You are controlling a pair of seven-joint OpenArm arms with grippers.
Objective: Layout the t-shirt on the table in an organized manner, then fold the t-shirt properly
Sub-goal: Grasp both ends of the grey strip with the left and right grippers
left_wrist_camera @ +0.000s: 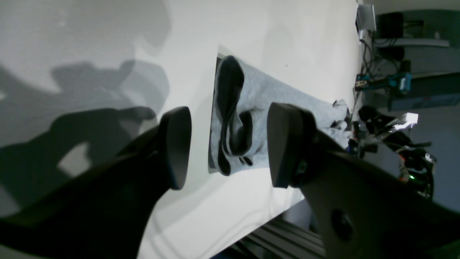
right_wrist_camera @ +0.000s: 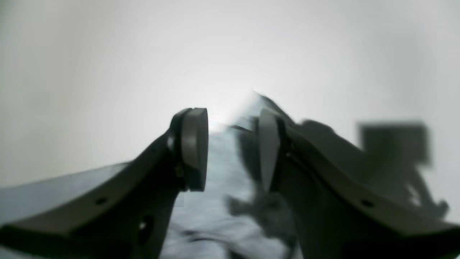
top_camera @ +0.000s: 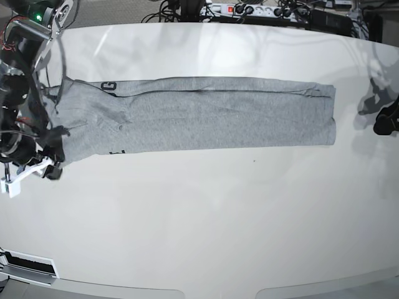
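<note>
- Presently, t-shirt (top_camera: 206,115): heather-grey, lying as a long narrow band across the upper half of the base view, sides already turned in, black lettering showing at its left end.
- Worktop (top_camera: 206,218): glossy white, bare across the whole lower half of the base view; curved edge along the bottom.
- Right hand (right_wrist_camera: 230,147): at the shirt's left end in the base view; jaws parted above the grey cloth, nothing between them.
- Left hand (left_wrist_camera: 228,147): jaws partly open, nothing between them, hanging off the shirt's right end above bare worktop.
- Risk: cloth snagging on a right pad as that arm lifts would likely drag the left end askew and undo the fold.
- Risk: the left end lies close to the worktop's left edge; a pull that way could tip it over.
- Room: ample clear surface below the band for folding; cables crowd the upper edge.
</note>
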